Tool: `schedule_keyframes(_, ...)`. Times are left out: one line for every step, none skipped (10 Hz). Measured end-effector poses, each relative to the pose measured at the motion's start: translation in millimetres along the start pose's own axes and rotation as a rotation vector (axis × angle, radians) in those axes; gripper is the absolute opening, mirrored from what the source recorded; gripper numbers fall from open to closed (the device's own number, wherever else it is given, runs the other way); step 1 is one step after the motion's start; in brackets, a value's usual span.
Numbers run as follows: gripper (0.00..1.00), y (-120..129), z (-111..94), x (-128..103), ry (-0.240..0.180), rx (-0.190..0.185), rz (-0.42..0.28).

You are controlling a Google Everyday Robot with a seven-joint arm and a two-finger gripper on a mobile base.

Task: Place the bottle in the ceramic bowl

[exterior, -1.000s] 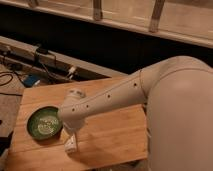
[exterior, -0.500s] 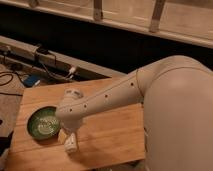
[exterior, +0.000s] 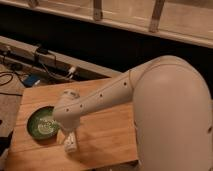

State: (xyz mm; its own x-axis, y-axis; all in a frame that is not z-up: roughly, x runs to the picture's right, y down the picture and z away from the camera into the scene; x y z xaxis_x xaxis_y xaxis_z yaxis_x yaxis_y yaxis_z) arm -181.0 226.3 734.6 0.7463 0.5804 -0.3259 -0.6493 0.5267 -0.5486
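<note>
Our arm [exterior: 105, 97] runs from the bulky shoulder [exterior: 170, 105] at frame right, down-left to the wrist [exterior: 67, 111], lower left. Gripper [exterior: 69, 141] hangs below the wrist, pointing down, nr bottom edge, left of ctr.

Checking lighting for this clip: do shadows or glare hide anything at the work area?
Camera view: warm dim light, dark background, no strong glare; the arm shadows the table around the pincer, low beside the ceramic bowl.

No readable text on the bottle [exterior: 70, 144] or ceramic bowl [exterior: 42, 123] (gripper [exterior: 68, 136] down at the bottle, beside the bowl)
</note>
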Motion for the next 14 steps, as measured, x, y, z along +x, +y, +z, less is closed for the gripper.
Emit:
schedule_keyframes(0.80, 0.1, 5.3, -1.2, 0.004, -0.003, 0.000)
schedule_keyframes(0.80, -0.7, 10.3, -0.5, 0.007, -0.009, 0.012)
schedule_keyframes(0.80, -4.6, 17.4, -0.8, 0.006, -0.013, 0.028)
schedule_keyframes(0.80, -8.2, 26.2, -0.8, 0.006, -0.021, 0.048)
schedule_keyframes(0.80, -8.9, 34.2, -2.1, 0.006, -0.032, 0.060)
schedule_keyframes(0.80, -9.0, 38.6, -3.4, 0.005, -0.039, 0.064)
schedule_keyframes(0.80, -9.0, 47.3, -6.2, 0.006, -0.055, 0.080)
schedule_keyframes(0.66, 0.4, 55.3, -12.2, 0.025, -0.051, 0.051)
schedule_keyframes(0.55, 6.4, 57.2, -15.6, 0.031, -0.045, 0.036)
schedule_keyframes(0.45, 6.5, 58.4, -15.5, 0.038, -0.037, 0.031)
schedule_keyframes(0.35, 6.6, 59.1, -15.7, 0.041, -0.032, 0.029)
schedule_keyframes(0.25, 7.1, 59.7, -15.5, 0.042, -0.031, 0.029)
schedule_keyframes(0.14, 6.8, 59.3, -14.9, 0.039, -0.029, 0.032)
schedule_keyframes(0.05, 4.7, 58.2, -12.7, 0.037, -0.028, 0.040)
